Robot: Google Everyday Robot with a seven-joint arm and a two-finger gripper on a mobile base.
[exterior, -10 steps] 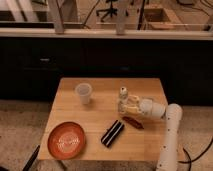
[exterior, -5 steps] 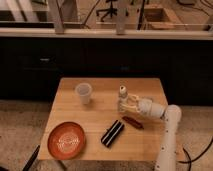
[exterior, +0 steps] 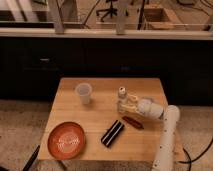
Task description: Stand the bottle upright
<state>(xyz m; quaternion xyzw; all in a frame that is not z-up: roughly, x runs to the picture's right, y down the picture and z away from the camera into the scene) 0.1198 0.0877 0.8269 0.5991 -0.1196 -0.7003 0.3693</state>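
**Bottle on its base, gripper tight against it**

Nearest you, front left, the orange plate [exterior: 66,141] sits by the table's [exterior: 95,117] front edge. The flat black pack [exterior: 112,133] lies just beside it toward the middle. A step further back, the dark red object [exterior: 133,122] lies close under the white arm [exterior: 167,132].

Follow that arm in and there's the gripper [exterior: 128,106], right up against the lower right side of the bottle [exterior: 121,98]. The bottle is right of centre on the table, white cap on top, and looks upright or very nearly so. You cannot tell from here whether the gripper is clamped on it or slack.

Further back and to the left, well apart, stands the translucent cup [exterior: 83,93]. Beyond the table is the dark cabinet front [exterior: 45,60].

Now the dangers:
- **Toppling:** the bottle is narrow, so any lean at release would likely tip it straight over.
- **Dragging:** pull away sideways while touching it and you could drag it down with you.
- **Sweeping:** retreat low and the arm may sweep the dark red object.

A clean let-go, then up and back, looks safest.
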